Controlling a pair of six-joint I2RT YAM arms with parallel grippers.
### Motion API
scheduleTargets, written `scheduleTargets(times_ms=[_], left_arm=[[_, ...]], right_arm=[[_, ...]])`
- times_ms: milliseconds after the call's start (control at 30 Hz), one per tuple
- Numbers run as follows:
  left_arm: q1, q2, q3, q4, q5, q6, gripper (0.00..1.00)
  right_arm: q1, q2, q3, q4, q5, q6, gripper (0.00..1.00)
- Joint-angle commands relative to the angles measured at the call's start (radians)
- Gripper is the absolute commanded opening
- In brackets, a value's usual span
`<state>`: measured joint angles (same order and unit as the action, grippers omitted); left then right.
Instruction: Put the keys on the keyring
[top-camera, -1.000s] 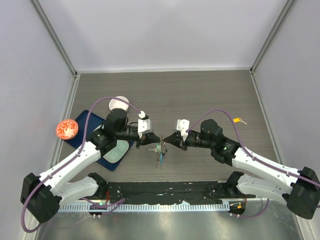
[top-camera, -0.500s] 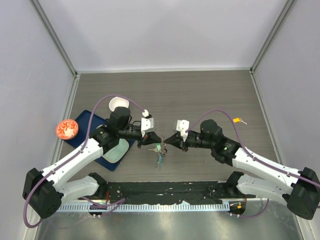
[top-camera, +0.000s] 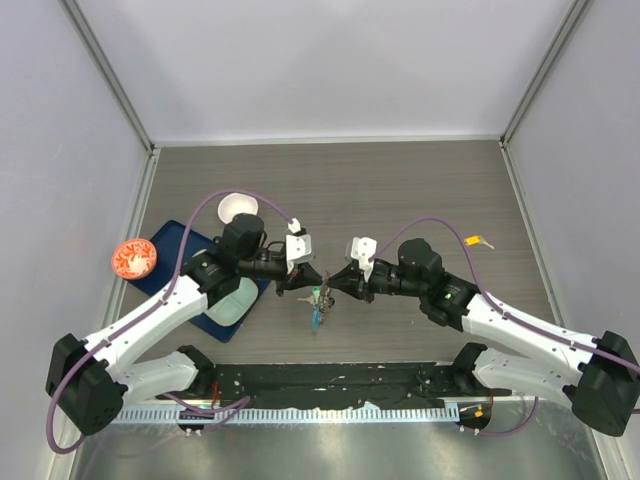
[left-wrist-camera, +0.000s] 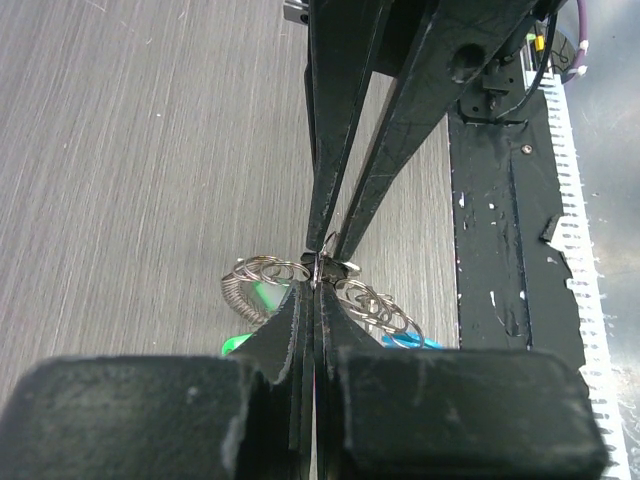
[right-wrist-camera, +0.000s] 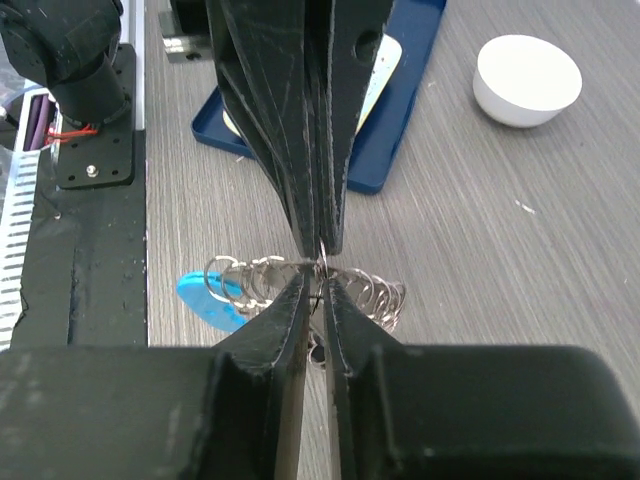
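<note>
The keyring is a wire ring strung with many small silver rings. It hangs at the table's centre with a blue tag under it. My two grippers meet tip to tip over it. The left gripper is shut on a thin ring at the top of the keyring. The right gripper faces it, jaws parted by a narrow slit, tips beside the same spot on the keyring. A grey key sticks out to the left from among the rings.
A white bowl and a blue tray lie at the left, behind my left arm, with an orange dish beyond them. A small yellow item lies at the right. The black base rail runs along the near edge.
The right gripper's jaws have parted slightly from fully shut. The left arm has shifted a little to the right. The keyring stays hanging between the tips.
</note>
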<state>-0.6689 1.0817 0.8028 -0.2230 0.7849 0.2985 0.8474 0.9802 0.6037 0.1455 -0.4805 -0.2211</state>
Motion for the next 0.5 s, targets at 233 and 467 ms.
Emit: scheduleTargets(times_ms=[233,467], left_arm=[[-0.009,-0.065,-0.083,0.284,-0.056,-0.14,0.0],[-0.009,-0.077,-0.103,0.333,-0.069,-0.167,0.0]], right_arm=[[0.007,-0.077,0.027,0.092,0.057,0.061,0.39],[0.007,-0.143,-0.068,0.104,0.154,0.088,0.42]])
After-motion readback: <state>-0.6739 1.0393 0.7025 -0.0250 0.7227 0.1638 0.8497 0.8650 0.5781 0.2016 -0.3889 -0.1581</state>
